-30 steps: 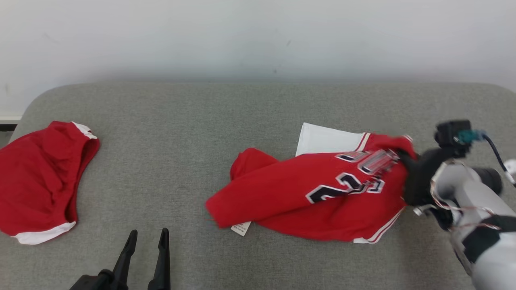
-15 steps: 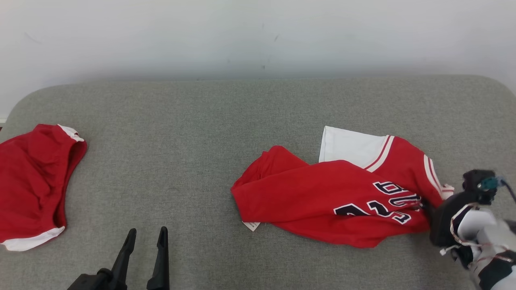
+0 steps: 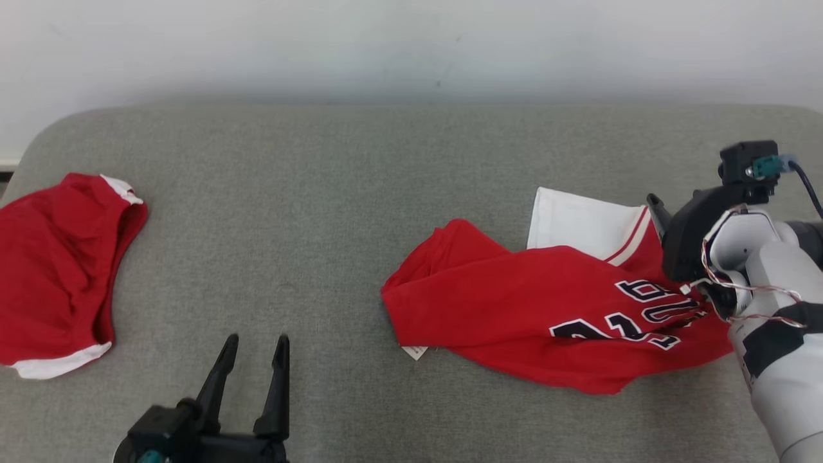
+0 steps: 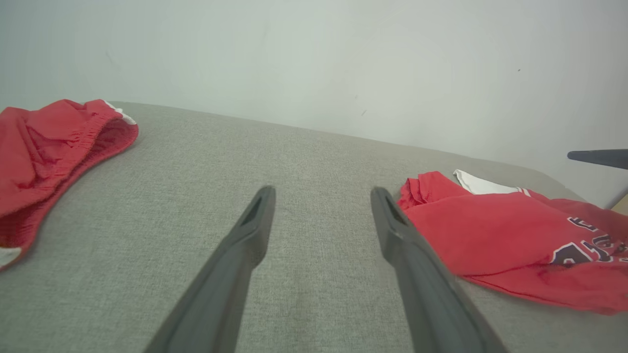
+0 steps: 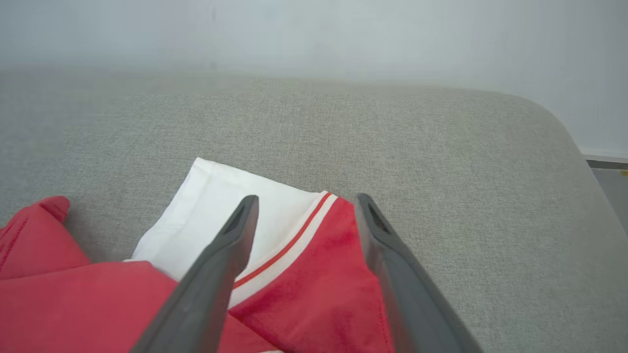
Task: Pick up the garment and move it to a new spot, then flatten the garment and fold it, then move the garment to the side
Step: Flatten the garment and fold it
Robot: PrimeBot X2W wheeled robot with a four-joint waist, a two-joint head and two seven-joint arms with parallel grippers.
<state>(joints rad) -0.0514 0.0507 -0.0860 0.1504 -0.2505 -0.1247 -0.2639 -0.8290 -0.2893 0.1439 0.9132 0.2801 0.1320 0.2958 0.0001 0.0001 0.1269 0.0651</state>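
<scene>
A: Item one, the red jersey (image 3: 553, 321): where is it?
B: You have it lying rumpled on the right side of the grey cushion (image 3: 321, 225), released.
A: Item two, right gripper (image 5: 301, 206)?
B: Fingers spread, poised over the white-trimmed edge they pinched a second ago.
A: Item three, left gripper (image 3: 255, 341)?
B: Spread, empty, well apart from the jersey. Your relocation looks done; flattening comes next.

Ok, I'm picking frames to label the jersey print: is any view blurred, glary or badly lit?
Head view: soft even light, no glare, jersey print sharp. Left wrist view: left gripper fingers soft up close, print at the right edge smeared. Right wrist view: grey cushion hazy toward its far edge, jersey hem between the right gripper fingers fairly crisp.
</scene>
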